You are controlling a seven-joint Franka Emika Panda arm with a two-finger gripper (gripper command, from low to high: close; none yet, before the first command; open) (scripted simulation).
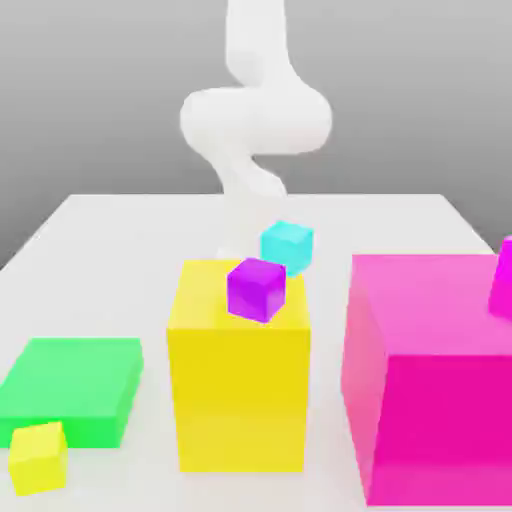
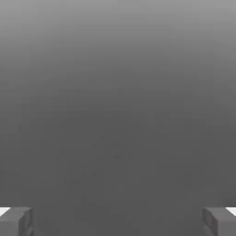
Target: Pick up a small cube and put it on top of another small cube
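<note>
Distance separates the arm from its target: the small plain bright-yellow cube (image 1: 38,458) sits on the white surface (image 1: 130,240) at the near corner on the exterior view's left, touching or just beside the flat green block (image 1: 75,385), while the white robot arm (image 1: 255,120) rises at the far side. Fingers (image 2: 16,222), seen in the hand view, are spread wide and hold nothing. A tall yellow block (image 1: 240,390) hides the arm's lower part, and a small purple cube (image 1: 256,289) rests on top of that block

table (image 1: 120,225): white | on it: green slab (image 1: 72,388), small yellow cube (image 1: 38,458), yellow block (image 1: 238,395), magenta block (image 1: 435,400)
</note>
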